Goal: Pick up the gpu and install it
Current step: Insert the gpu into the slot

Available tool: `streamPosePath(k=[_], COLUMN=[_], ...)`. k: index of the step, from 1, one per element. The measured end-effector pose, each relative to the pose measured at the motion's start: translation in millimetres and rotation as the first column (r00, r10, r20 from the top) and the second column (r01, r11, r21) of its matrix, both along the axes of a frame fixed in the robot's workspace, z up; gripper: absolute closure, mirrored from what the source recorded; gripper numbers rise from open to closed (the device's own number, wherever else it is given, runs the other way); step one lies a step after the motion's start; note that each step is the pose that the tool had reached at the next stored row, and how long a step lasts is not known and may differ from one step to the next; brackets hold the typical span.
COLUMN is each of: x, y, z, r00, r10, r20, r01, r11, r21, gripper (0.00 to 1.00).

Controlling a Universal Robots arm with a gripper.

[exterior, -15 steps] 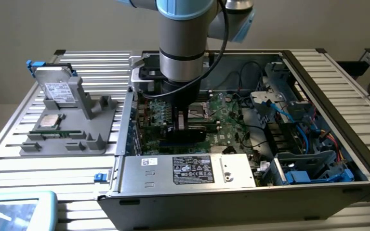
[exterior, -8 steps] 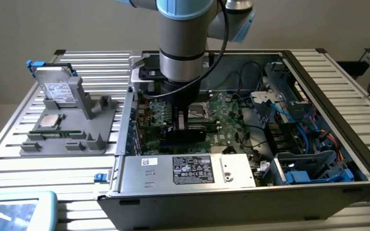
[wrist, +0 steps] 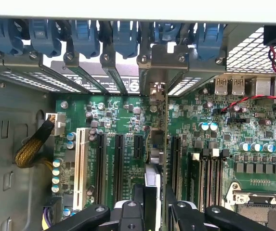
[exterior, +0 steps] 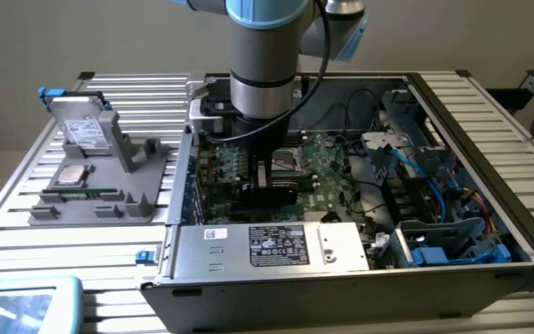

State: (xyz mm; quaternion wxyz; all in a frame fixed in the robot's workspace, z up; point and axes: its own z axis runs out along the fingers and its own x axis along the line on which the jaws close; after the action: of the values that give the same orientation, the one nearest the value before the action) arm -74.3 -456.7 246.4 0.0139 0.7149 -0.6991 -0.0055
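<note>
The tool (wrist: 154,204) grips the gpu (wrist: 158,130) edge-on above the motherboard (wrist: 123,120).

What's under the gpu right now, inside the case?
The gripper holds the gpu edge-on over the green motherboard, among the black expansion slots. Its silver bracket reaches the rear slot openings. The card's lower edge hides whatever slot lies directly beneath it.

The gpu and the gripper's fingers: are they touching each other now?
Touching. In the wrist view the fingers press both faces of the gpu, seen edge-on and upright over the motherboard, its bracket up at the rear slots.
</note>
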Motion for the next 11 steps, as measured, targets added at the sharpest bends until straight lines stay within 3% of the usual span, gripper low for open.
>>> streamPosePath(k=[11], x=[-0.1], y=[0.0], z=[-0.2], r00=[1.0000], r10=[0.008], r20=[0.0000], r01=[-0.008], r11=[1.0000], r21=[0.0000], gripper=[0.73])
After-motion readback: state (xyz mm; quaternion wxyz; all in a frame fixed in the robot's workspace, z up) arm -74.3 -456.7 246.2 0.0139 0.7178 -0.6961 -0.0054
